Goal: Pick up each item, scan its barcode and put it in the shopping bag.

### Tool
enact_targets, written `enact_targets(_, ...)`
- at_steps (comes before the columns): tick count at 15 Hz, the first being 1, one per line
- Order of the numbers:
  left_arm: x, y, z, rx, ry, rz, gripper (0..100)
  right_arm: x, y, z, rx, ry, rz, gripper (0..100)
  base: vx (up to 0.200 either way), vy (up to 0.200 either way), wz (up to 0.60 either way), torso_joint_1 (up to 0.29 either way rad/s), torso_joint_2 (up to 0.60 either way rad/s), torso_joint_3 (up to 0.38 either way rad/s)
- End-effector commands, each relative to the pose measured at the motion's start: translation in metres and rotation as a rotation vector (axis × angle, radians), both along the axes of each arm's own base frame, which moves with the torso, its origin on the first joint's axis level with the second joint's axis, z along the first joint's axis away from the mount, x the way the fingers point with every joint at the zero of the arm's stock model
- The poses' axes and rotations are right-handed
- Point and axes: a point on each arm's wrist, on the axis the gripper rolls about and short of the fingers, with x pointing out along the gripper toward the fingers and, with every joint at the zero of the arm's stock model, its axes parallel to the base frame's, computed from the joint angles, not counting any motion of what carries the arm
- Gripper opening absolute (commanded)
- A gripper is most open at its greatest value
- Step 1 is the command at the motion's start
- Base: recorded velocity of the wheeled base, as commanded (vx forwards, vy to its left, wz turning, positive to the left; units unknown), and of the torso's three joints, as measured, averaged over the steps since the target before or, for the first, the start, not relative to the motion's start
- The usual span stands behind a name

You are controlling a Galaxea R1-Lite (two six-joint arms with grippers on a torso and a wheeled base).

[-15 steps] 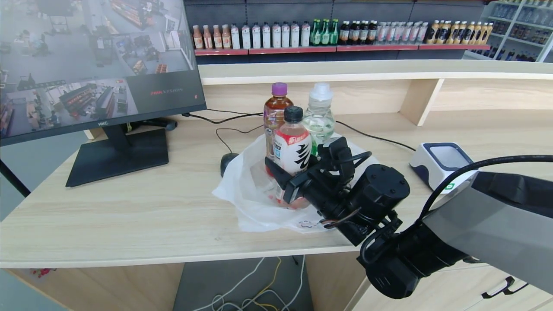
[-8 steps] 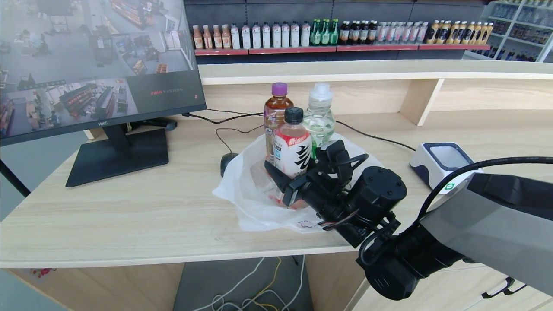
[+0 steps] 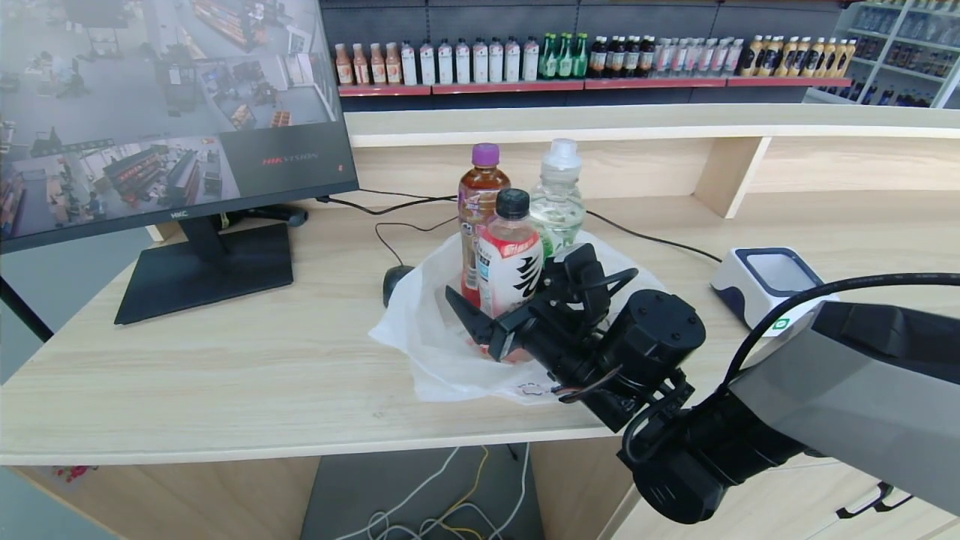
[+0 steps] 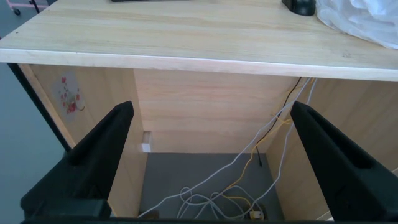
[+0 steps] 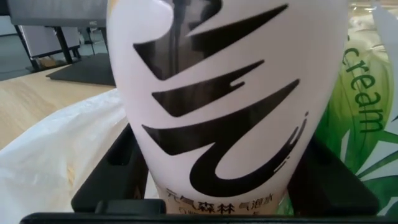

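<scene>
Your white-labelled bottle with the black cap stands upright inside the shopping bag, its base down among the white plastic folds on the desk. The right gripper sits around its lower half with the jaws spread. The near finger stands clear of the bottle's side, so the bottle rests on its own base and nothing is clamped.

You are at the release that closes the bagging step for this item.

Just behind it are a purple-capped tea bottle and a clear bottle with a white cap, the latter nearly touching it. From the head view you cannot be sure whether those two stand in the bag or just beyond its far rim. Settle that before you count them as done.

The next move calls for drawing the right gripper back toward you and up, keeping both fingers off the label and out of the loose plastic. A snagged fold or a nudge could tip this bottle into its neighbours.

The scanner sits well off to the right on the desk, ready if another item needs a pass over it.

Your left gripper hangs below the desk's front edge with its fingers wide apart and nothing between them, so it is free to steady the bag if you want it.
</scene>
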Motion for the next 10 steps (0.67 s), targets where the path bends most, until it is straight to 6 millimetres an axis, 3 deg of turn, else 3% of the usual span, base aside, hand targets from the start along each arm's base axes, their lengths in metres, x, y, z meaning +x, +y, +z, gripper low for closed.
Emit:
enact_targets(1, 0.0, 0.0, 0.0, 0.0, 0.0, 0.0, 100, -0.003, -0.003, 0.008, 0.013, -0.015, 0.001, 100, 0.0, 0.0, 0.0, 0.0, 0.0, 0.0)
enact_targets(5, 0.0, 0.0, 0.0, 0.0, 0.0, -0.002, 100, -0.01, -0.009, 0.016, 0.016, -0.022, -0.001, 100, 0.0, 0.0, 0.0, 0.0, 0.0, 0.0)
enact_targets(10, 0.0, 0.0, 0.0, 0.002, 0.0, 0.0, 100, -0.027, -0.004, 0.01, -0.013, 0.006, 0.035, 100, 0.0, 0.0, 0.0, 0.0, 0.0, 0.0)
